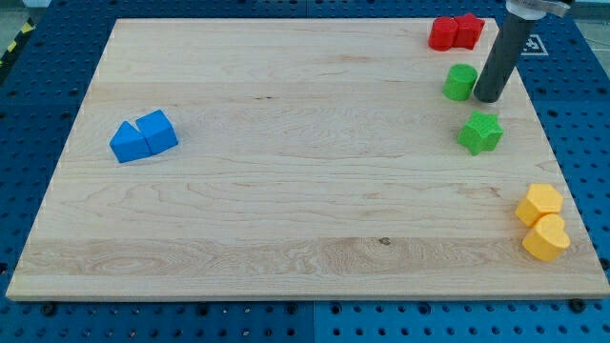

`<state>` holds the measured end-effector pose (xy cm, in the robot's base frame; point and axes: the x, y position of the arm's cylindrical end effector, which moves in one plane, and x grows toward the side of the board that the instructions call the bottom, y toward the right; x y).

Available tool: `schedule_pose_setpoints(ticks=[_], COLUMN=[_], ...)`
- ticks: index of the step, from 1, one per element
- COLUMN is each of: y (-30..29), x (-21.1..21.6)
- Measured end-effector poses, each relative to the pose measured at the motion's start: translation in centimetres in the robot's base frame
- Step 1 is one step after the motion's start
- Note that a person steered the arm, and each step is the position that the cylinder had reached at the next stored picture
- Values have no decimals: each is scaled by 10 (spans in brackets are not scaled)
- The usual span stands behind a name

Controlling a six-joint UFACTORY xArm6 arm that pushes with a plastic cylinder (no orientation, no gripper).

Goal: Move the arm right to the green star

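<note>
The green star [480, 132] lies on the wooden board [286, 171] near the view's right edge. My tip [487, 98] rests on the board just above the star, slightly to its right, a small gap apart. A green round block [460, 83] sits right beside the tip on its left, close or touching.
Two red blocks [455, 32] sit together at the view's top right. Two yellow blocks [543, 222] sit at the bottom right near the board's edge. Two blue blocks [143, 136] sit together at the left. Blue pegboard surrounds the board.
</note>
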<state>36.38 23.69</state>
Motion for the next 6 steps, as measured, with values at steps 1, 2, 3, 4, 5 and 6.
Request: schedule_pose_setpoints(ticks=[1,2,3,4,5,6], y=[-9,-22,-22,-22,-22,-36], x=[17,20,18,-9,-16,-16])
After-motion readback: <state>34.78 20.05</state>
